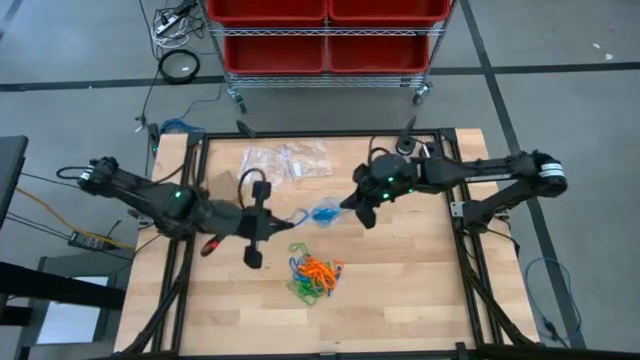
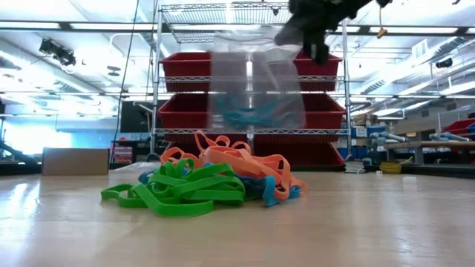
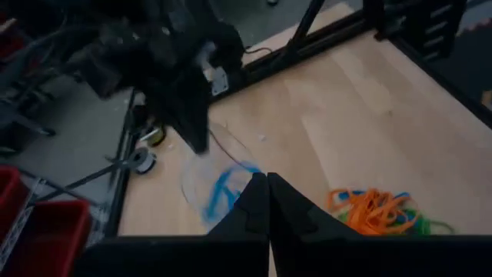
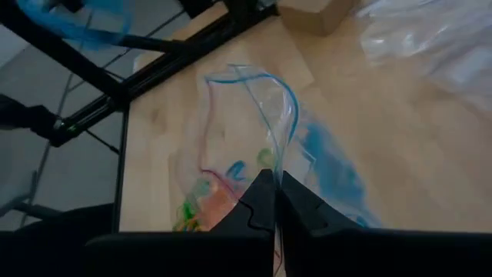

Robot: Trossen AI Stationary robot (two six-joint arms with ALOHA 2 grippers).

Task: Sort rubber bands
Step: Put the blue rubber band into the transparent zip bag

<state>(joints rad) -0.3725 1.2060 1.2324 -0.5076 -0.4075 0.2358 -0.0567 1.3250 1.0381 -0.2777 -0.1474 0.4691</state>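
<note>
Sorting looks partly done, I judge: some blue rubber bands (image 1: 325,212) already sit inside the clear plastic zip bag (image 1: 318,213), held up above mid-table with the right gripper (image 1: 349,203) fingers clenched on its edge. A tangled pile of thin orange, green and blue rubber bands (image 1: 313,275) lies unsorted on the wooden table (image 1: 400,290), near the bag.

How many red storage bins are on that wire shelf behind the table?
4 show from above: two on the rack's upper level, left and right, and two below, left and right. The level view suggests a further tier, so some may be hidden.
</note>
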